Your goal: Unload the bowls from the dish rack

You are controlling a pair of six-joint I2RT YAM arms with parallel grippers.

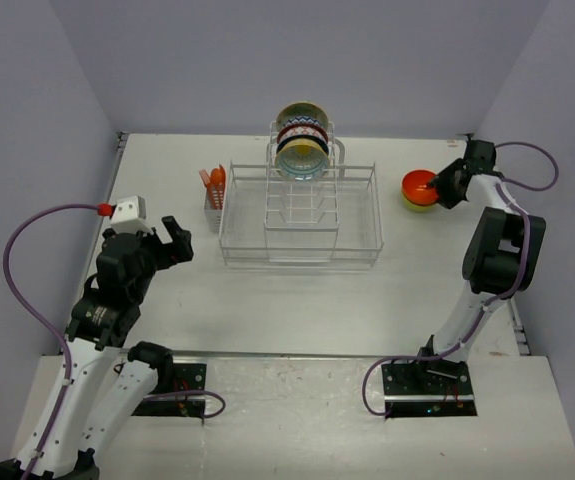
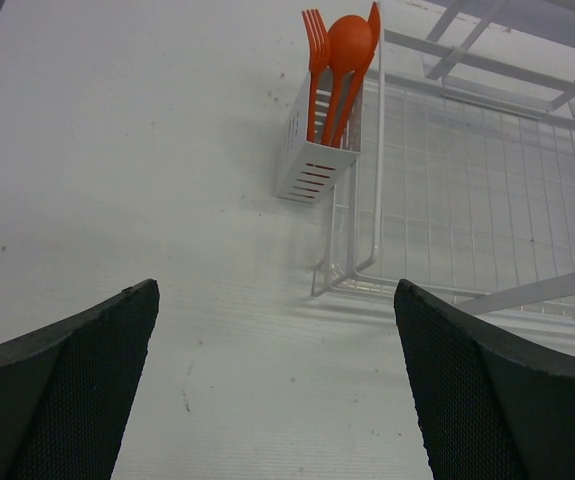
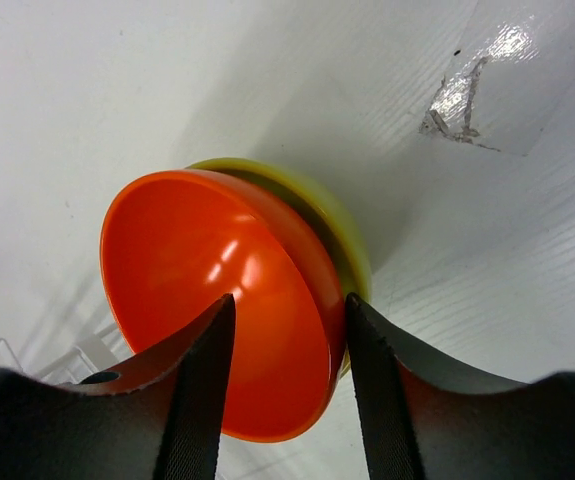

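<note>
Your right gripper (image 3: 289, 315) has its jaws partly parted astride the rim of the orange bowl (image 3: 197, 270), one finger inside and one outside, not clamping. That bowl sits nested in the lime-green bowl (image 3: 339, 215) on the table (image 3: 117, 100), at 3 o'clock of the dish rack (image 1: 357, 215). Your left gripper (image 2: 277, 300) is spread wide, holding nothing, over the table near the rack's 8 o'clock corner, facing the cutlery holder (image 2: 312, 150) with orange utensils (image 2: 342, 60). The cream bowl (image 1: 302, 110), dark red-patterned bowl (image 1: 302, 130) and teal bowl (image 1: 302, 160) stand on edge in the rack's tall centre row, 12 o'clock end.
</note>
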